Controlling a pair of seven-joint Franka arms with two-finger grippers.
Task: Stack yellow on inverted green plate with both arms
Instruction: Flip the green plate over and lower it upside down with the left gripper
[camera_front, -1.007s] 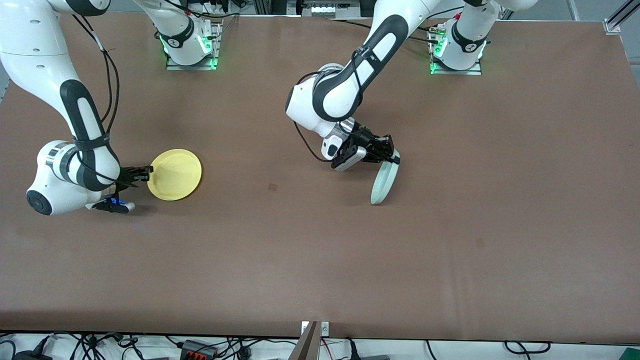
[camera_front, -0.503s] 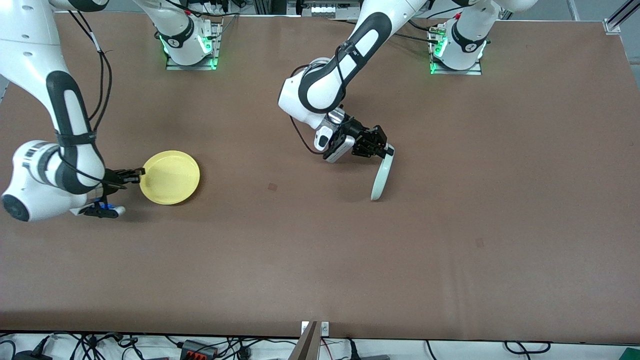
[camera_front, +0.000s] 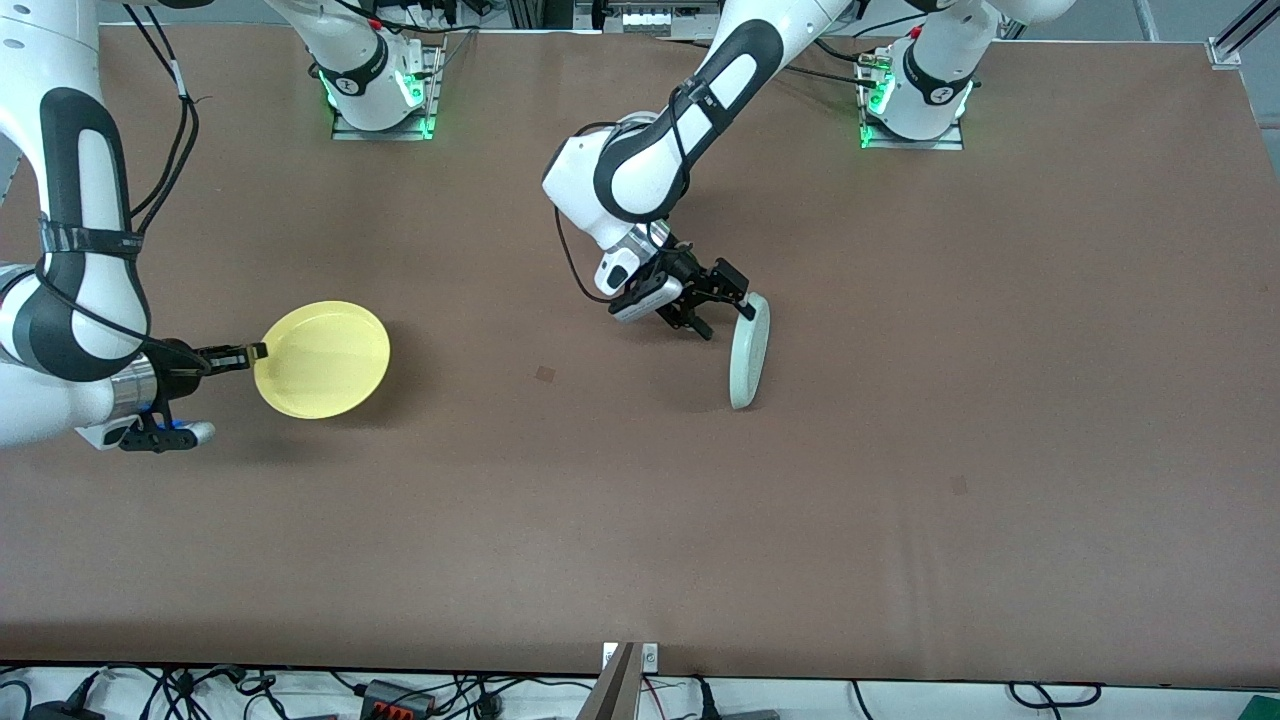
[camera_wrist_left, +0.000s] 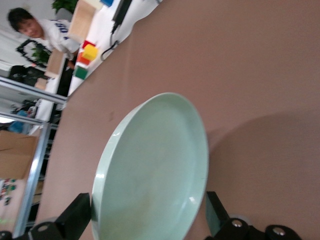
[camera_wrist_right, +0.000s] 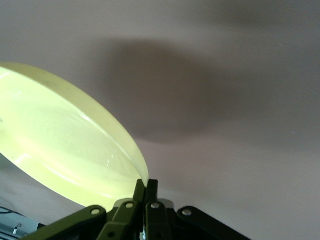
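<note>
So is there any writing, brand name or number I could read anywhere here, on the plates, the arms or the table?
None can be read.
Yellow plate: plain, no print.
Green plate: plain, no print.
Round marks on the arm bases: too small to read.
Shirt of the person in the left wrist view: some print, too blurred to read.
Table: bare brown surface, no signs.
</note>
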